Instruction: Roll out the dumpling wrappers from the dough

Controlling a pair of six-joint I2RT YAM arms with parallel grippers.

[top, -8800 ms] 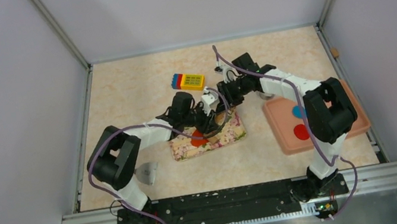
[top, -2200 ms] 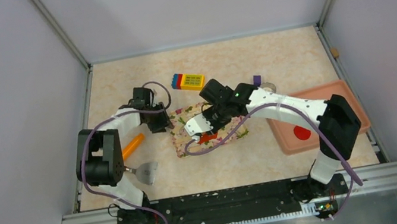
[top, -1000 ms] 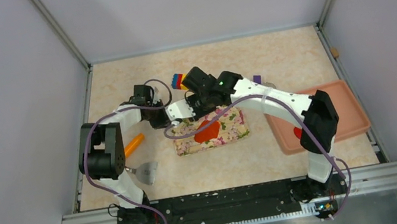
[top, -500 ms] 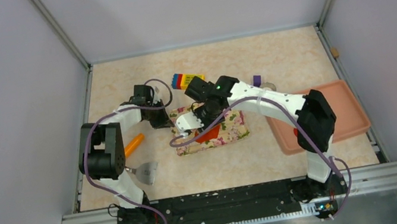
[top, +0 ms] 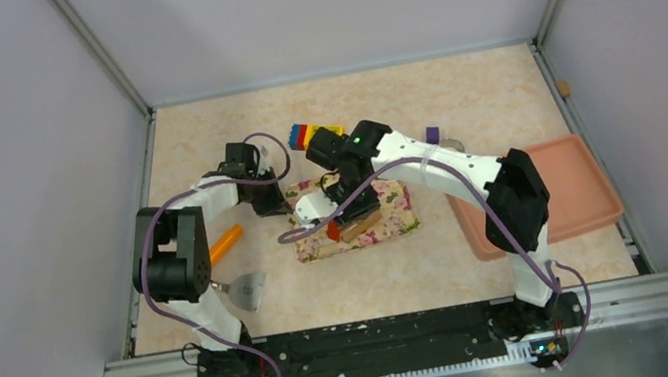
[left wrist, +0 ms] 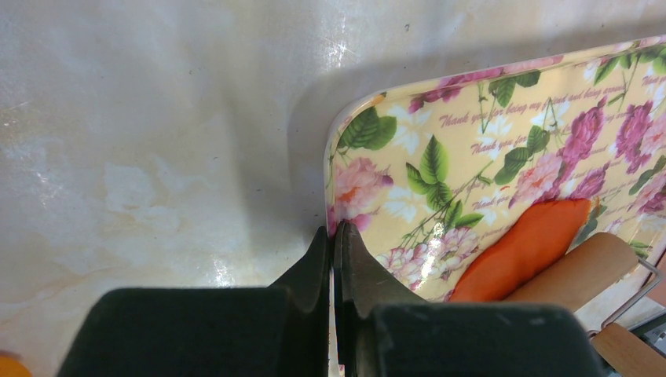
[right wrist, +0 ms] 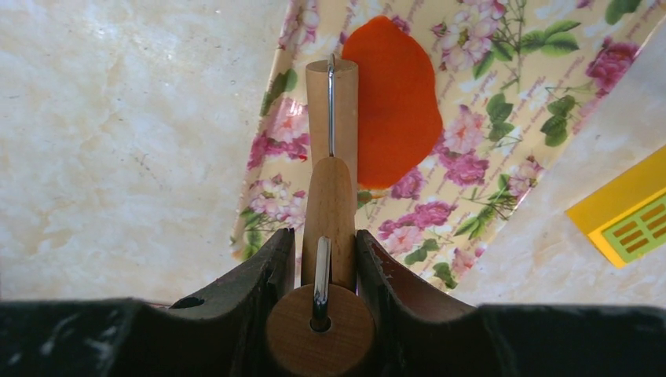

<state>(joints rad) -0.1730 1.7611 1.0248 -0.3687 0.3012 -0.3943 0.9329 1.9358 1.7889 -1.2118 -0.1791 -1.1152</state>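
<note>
The dough (top: 332, 232) is a flattened red-orange patch on the floral tray (top: 397, 215). It also shows in the right wrist view (right wrist: 393, 102) and the left wrist view (left wrist: 526, 247). My right gripper (top: 352, 210) (right wrist: 326, 251) is shut on the handle of a wooden roller (right wrist: 331, 102), whose barrel lies on the dough's front edge. My left gripper (top: 279, 200) (left wrist: 335, 232) is shut on the floral tray's left rim (left wrist: 339, 157). No dumpling wrappers show; my right arm covers part of the pink tray.
A pink tray (top: 583, 200) stands at the right. A yellow, blue and red block toy (top: 306, 134) (right wrist: 628, 220) lies behind the floral tray. An orange carrot toy (top: 225, 243) and a metal scraper (top: 245, 291) lie at the left. A small purple piece (top: 432, 134) lies behind my right arm.
My right gripper has drawn the roller a little toward the front, over the dough, which still shows beside it. My left gripper has moved to the rim and shut on it.
</note>
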